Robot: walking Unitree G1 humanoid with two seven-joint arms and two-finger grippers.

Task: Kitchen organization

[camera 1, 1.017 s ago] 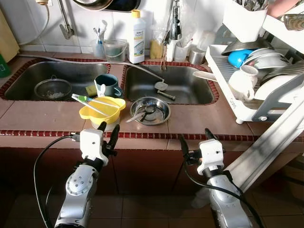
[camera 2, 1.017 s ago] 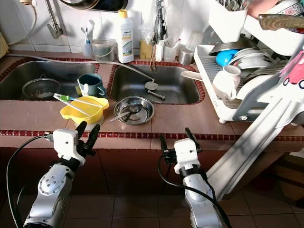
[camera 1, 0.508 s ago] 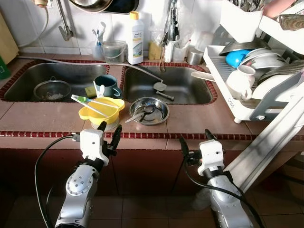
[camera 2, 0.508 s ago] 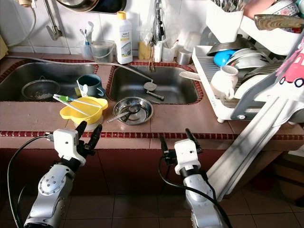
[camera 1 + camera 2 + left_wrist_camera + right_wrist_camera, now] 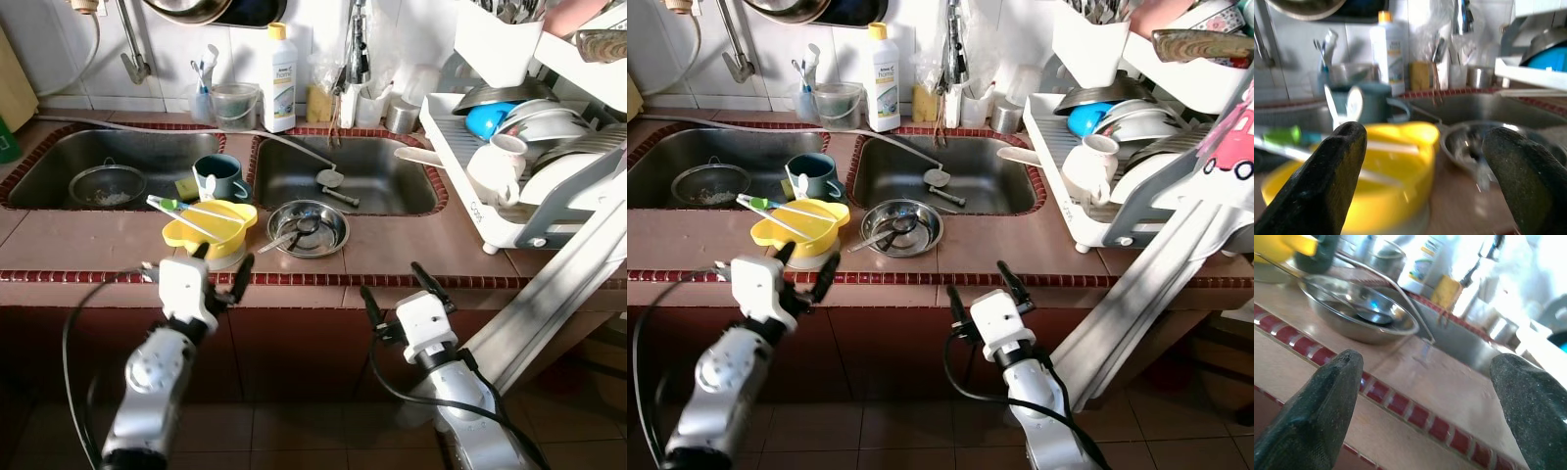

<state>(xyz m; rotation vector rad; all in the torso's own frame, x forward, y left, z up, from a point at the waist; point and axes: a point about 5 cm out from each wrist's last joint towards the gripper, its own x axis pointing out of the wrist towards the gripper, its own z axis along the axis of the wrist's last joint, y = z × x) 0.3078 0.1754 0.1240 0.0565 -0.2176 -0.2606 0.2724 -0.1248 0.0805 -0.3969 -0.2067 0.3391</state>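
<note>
dishes wait on the brown tiled counter [image 5: 411, 250] between two steel sinks and its front edge: a yellow bowl [image 5: 208, 227] with chopsticks [image 5: 186, 211] laid across it, sitting on a pale lid or saucer, and just beside it a steel bowl [image 5: 310, 228] holding a spoon. behind the yellow bowl a teal mug [image 5: 219, 176] stands at the sink rim. the yellow bowl looks like light, smooth plastic with a scalloped rim; its rim nearest the robot seems the likely hold, though the loose chopsticks would probably roll off if it tips. the steel bowl is thin, hard and shiny, likely slippery, so pinching its rim seems best. the left gripper [image 5: 218, 268] hangs at the counter edge right before the yellow bowl, fingers [image 5: 1327, 176] spread wide, holding nothing. the right gripper [image 5: 400, 290] sits lower, below the edge, also spread wide and empty. a white rack [image 5: 470, 196] of plates and cups stands on the counter to the right.
</note>
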